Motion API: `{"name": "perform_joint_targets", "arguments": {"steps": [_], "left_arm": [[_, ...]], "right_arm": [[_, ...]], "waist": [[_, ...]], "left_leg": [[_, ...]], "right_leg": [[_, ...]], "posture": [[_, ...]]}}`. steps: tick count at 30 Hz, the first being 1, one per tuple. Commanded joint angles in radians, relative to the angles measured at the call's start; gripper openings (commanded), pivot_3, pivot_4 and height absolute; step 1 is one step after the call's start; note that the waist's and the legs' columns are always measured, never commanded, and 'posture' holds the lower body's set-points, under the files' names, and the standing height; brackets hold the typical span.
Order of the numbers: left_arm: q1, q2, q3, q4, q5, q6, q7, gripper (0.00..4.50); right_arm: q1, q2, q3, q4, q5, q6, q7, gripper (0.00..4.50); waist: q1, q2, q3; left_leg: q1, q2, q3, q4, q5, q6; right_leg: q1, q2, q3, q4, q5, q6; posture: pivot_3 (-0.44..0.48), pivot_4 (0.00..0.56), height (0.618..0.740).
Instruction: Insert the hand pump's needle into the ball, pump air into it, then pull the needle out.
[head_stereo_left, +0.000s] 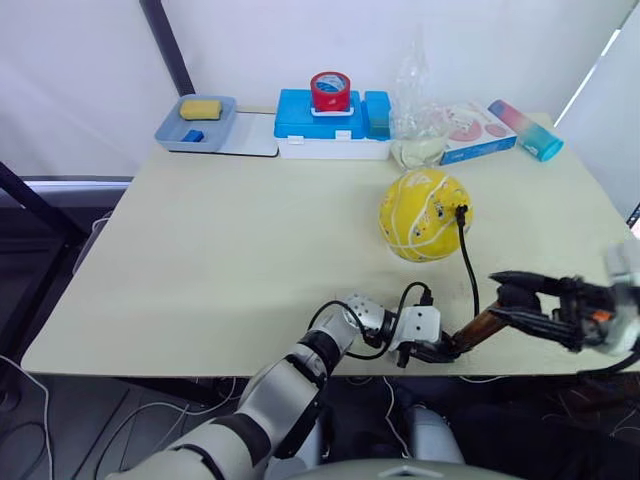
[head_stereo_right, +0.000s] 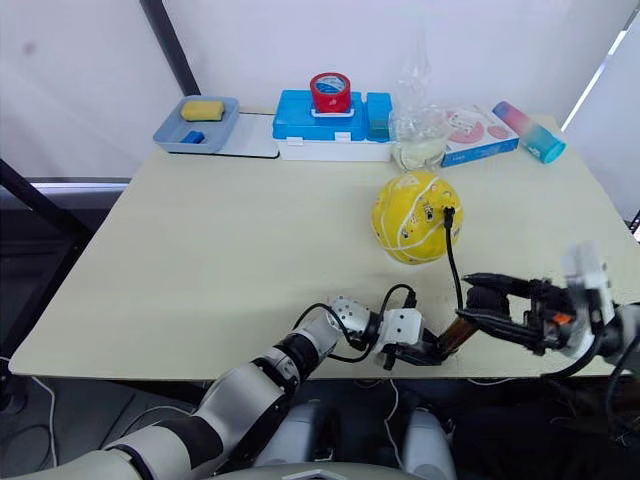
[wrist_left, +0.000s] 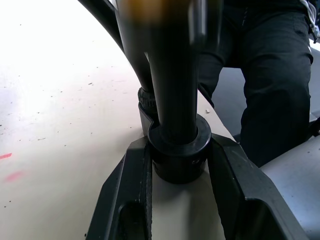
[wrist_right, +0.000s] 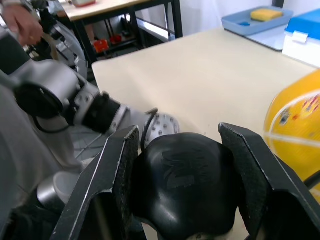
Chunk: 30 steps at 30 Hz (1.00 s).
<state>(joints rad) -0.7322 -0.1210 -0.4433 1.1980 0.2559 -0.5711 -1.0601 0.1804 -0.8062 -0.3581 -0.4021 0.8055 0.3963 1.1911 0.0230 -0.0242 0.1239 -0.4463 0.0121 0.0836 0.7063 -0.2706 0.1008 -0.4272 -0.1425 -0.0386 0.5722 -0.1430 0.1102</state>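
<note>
The yellow ball (head_stereo_left: 423, 216) rests on the table, right of centre. The needle's black fitting (head_stereo_left: 461, 211) sits against the ball's right side, and the pin itself is hidden. A black hose (head_stereo_left: 468, 265) runs from it down to the hand pump (head_stereo_left: 482, 324), which is held tilted over the table's front edge. My left gripper (head_stereo_left: 443, 351) is shut on the pump's lower black end cap (wrist_left: 179, 155). My right gripper (head_stereo_left: 515, 297) is shut on the pump's black handle knob (wrist_right: 182, 175) at the upper end.
Along the far edge stand a blue tray (head_stereo_left: 170, 131) with a yellow sponge, a blue box (head_stereo_left: 330, 125) topped by a red tape roll (head_stereo_left: 330, 90), a clear plastic bag (head_stereo_left: 418, 115), a pink box (head_stereo_left: 478, 130) and a blue-pink bottle (head_stereo_left: 526, 128). A person's hand (wrist_right: 20, 22) shows beyond the table.
</note>
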Motion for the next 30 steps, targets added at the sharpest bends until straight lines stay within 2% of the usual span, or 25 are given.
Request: {"name": "perform_joint_targets", "arguments": {"steps": [1, 6, 12, 18, 25, 30], "left_arm": [[0.023, 0.011, -0.037, 0.035, 0.054, 0.019, 0.004, 1.1], [0.027, 0.022, -0.024, 0.035, 0.042, 0.007, -0.004, 1.1], [0.026, 0.037, -0.029, 0.037, 0.046, -0.001, -0.017, 1.1], [0.025, 0.038, -0.032, 0.038, 0.047, -0.003, -0.022, 1.1], [0.019, 0.036, -0.038, 0.041, 0.057, -0.001, -0.005, 1.1], [0.025, 0.035, -0.043, 0.041, 0.061, -0.005, 0.001, 1.1]], "right_arm": [[0.01, 0.034, 0.057, 0.058, -0.117, -0.083, -0.012, 2.04], [0.0, 0.058, 0.006, 0.019, -0.035, -0.082, -0.009, 2.04], [-0.046, -0.081, -0.169, -0.031, 0.158, 0.075, -0.007, 2.04], [-0.162, -0.205, -0.322, -0.049, 0.422, 0.248, -0.09, 2.04], [-0.258, -0.307, -0.412, 0.02, 0.501, 0.367, -0.095, 2.04], [-0.241, -0.284, -0.375, -0.003, 0.464, 0.388, -0.076, 2.04]], "waist": [[0.0, 0.0, 0.0], [0.0, 0.001, 0.0], [0.0, 0.006, 0.002], [-0.002, 0.006, 0.003], [-0.003, 0.006, 0.003], [-0.003, 0.007, 0.003]], "left_leg": [[0.0, 0.0, 0.0, 0.0, 0.0, 0.0], [0.0, 0.0, -0.001, 0.0, 0.0, 0.0], [0.0, 0.0, -0.001, 0.0, 0.0, 0.0], [0.0, 0.001, -0.001, 0.0, 0.0, -0.001], [-0.001, 0.0, -0.001, 0.0, 0.0, -0.001], [-0.002, 0.0, -0.001, 0.0, 0.0, 0.0]], "right_leg": [[0.0, 0.0, 0.0, 0.0, 0.0, 0.0], [0.0, 0.0, 0.0, 0.0, 0.0, 0.0], [0.0, 0.0, 0.0, 0.0, 0.0, 0.0], [0.0, 0.0, -0.001, 0.0, 0.0, -0.001], [-0.001, 0.0, -0.001, 0.0, 0.0, -0.001], [-0.001, -0.001, -0.001, 0.0, 0.0, -0.001]], "posture": [[0.0, 0.15, 0.739], [0.0, 0.15, 0.739], [0.0, 0.15, 0.739], [0.0, 0.15, 0.739], [0.0, 0.15, 0.739], [0.0, 0.15, 0.739]]}}
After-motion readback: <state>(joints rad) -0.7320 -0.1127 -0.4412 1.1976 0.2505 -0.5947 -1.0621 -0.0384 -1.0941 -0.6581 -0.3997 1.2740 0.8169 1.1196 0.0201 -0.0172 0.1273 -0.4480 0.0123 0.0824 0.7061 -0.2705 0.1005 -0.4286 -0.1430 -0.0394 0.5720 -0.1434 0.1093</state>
